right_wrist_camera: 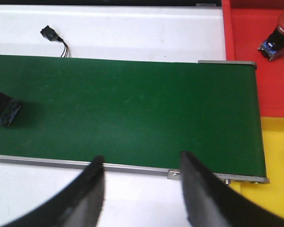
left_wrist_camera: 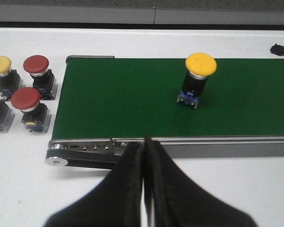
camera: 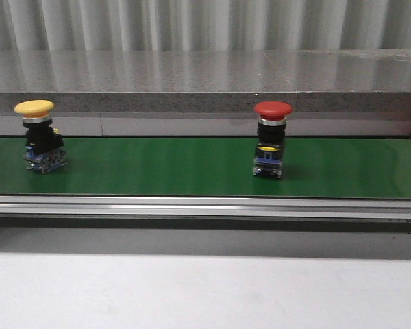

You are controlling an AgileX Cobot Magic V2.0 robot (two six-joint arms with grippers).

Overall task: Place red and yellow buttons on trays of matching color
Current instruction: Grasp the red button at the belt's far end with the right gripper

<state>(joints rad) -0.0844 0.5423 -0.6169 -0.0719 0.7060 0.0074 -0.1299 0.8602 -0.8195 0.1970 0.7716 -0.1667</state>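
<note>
Left wrist view: the left hand (left_wrist_camera: 144, 156), fingers pressed together and empty, sits at the near edge of the green belt (left_wrist_camera: 132, 101), while the yellow button (left_wrist_camera: 199, 78) stands upright on the belt, well apart from it. The right hand (right_wrist_camera: 142, 182), fingers spread and empty, hovers over the belt's other end, beside the red tray (right_wrist_camera: 255, 42) and yellow tray (right_wrist_camera: 279, 146). The red button (camera: 271, 147) stands mid-belt; white tabletop (camera: 205, 288) in front, grey ledge behind
</note>
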